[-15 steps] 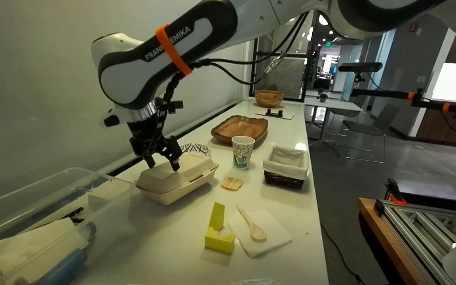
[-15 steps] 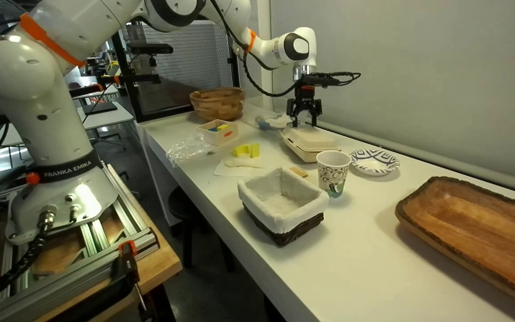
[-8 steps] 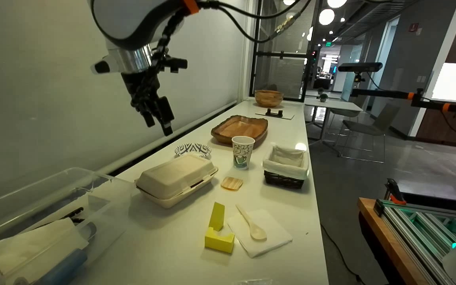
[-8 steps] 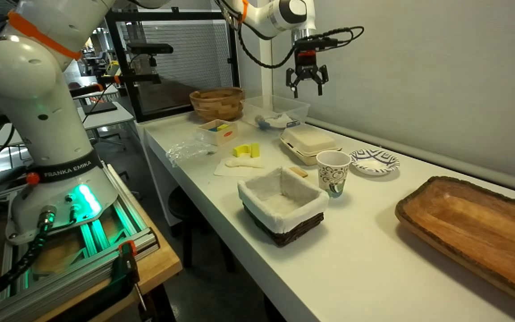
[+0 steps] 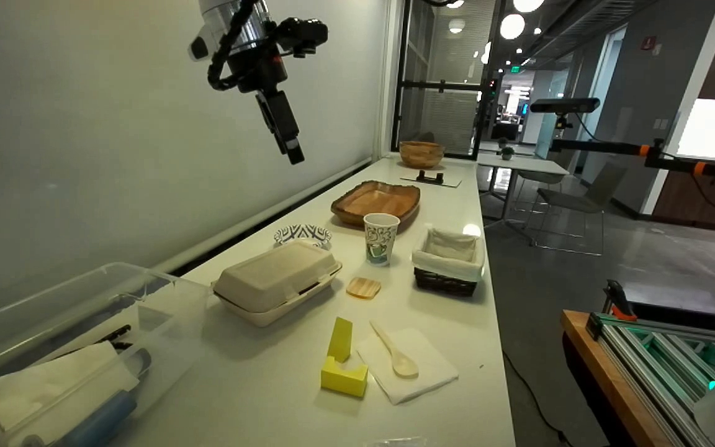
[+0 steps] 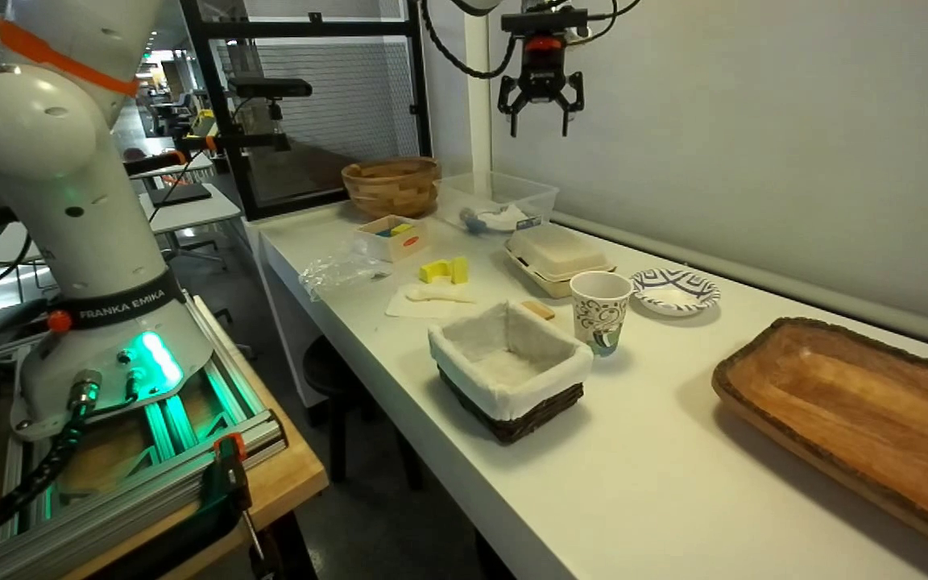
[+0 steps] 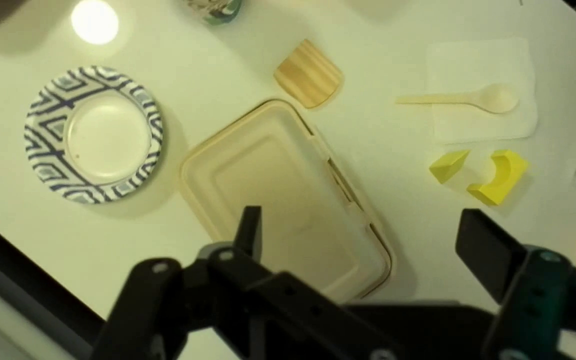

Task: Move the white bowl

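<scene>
There is a closed off-white clamshell container, squarish with rounded corners. It sits on the white table in both exterior views [image 5: 277, 276] [image 6: 565, 254] and fills the middle of the wrist view [image 7: 278, 190]. My gripper [image 6: 540, 129] hangs well above the table, apart from the container. Its fingers are spread with nothing between them. It also shows side-on in an exterior view [image 5: 293, 152]. In the wrist view the gripper [image 7: 360, 220] has one finger over the container's lid and the other over bare table; the fingers hide part of the container's near end.
A striped dish [image 7: 93, 135] and a paper cup [image 6: 601, 310] stand close to the container. A clear plastic bin [image 5: 115, 273] is on its other side. A cloth-lined basket [image 6: 512, 387], a wooden tray [image 6: 859, 395], yellow blocks [image 5: 344, 375] and a spoon [image 5: 398, 360] are around. A wall runs behind.
My gripper has risen from just over the container's lid to well above it and has turned, its fingers staying apart. The container has not moved. The light at the robot's base has turned green.
</scene>
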`<state>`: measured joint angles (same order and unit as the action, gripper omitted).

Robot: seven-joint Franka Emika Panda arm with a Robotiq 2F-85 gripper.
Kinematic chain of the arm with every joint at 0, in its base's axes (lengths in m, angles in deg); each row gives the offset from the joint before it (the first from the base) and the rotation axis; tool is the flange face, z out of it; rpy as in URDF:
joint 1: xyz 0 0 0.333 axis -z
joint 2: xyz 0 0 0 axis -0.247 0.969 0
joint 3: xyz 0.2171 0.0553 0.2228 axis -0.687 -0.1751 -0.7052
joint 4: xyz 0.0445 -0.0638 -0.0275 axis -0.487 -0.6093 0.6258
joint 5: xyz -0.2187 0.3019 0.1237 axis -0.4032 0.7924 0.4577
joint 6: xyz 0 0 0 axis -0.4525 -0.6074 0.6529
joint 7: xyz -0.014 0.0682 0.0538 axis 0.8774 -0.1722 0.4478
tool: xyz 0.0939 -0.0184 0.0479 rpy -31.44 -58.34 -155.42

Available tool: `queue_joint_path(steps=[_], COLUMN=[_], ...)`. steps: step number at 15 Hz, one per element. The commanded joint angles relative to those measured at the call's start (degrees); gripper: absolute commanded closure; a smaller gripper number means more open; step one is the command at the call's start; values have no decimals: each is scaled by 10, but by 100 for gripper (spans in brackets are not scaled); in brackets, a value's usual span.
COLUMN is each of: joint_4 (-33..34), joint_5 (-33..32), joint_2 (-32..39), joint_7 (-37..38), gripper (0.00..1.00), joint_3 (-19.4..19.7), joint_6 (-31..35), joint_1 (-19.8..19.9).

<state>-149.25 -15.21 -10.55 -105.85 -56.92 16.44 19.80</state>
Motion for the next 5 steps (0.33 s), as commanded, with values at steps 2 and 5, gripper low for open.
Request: queue_joint_path(steps=[2,5], joint_4=[-23,-57], joint_5=[9,23], joint_2=[-24,-55], joint_7=[53,81], gripper=[0,0], joint_3=[-15,-16], joint_6=[-14,-15], joint_1=[16,22])
